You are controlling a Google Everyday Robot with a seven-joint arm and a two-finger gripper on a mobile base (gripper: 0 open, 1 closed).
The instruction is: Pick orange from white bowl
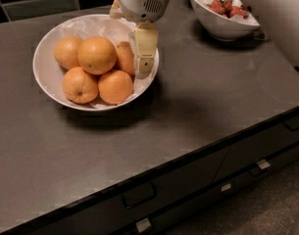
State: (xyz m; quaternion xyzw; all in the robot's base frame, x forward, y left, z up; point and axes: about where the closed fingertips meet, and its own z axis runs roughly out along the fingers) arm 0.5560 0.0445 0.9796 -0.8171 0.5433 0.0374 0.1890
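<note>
Cream plastic gripper [144,58] sits low at the right rim of the wide, shallow white bowl [46,75]; it is open. Largest smooth, round orange [96,55] tops the pile, just left of it. Our worry: glossy curved skin slips, neighbouring oranges [114,86] roll, or crinkled paper lining [85,26] snags.

Large round orange [96,55]: smooth bright skin with a soft sheen. Wide white bowl [45,80]: glossy, glazed-looking wall, lined with crinkled matt white paper [87,25]. Cream plastic-looking gripper [143,62], matt, hanging at the bowl's right rim. Dark grey countertop [154,136]: smooth, matt, faintly mottled.
</note>
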